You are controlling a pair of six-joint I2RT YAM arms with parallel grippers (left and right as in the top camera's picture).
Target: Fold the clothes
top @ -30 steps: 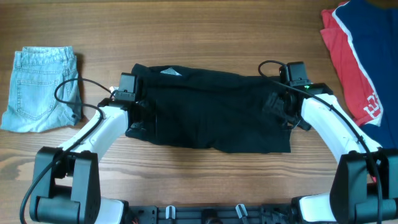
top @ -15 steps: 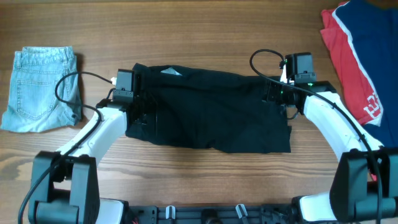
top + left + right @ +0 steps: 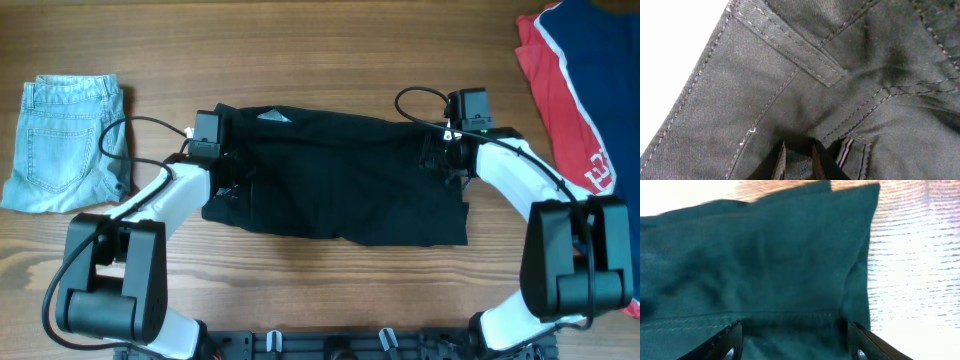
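Wooden surface (image 3: 330,40), and the black trousers (image 3: 340,185) lay spread across the middle of the frame, with jeans (image 3: 65,140) at the upper left and a red-and-blue shirt (image 3: 565,90) at the upper right. The left fingers (image 3: 780,161) sat pinched nearly together at the bottom of their wrist view, not yet gripping the waistband cloth below the belt loop (image 3: 790,45). The right fingers (image 3: 732,341) were spread wide, straddling the hem at the trousers' right end, with nothing clamped. The step looked like getting both ends gripped before a fold. To do it well, the right pair needed to close on every layer at that hem, not just the top one. Then both ends should rise level, so the cloth carries over flat without dragging.
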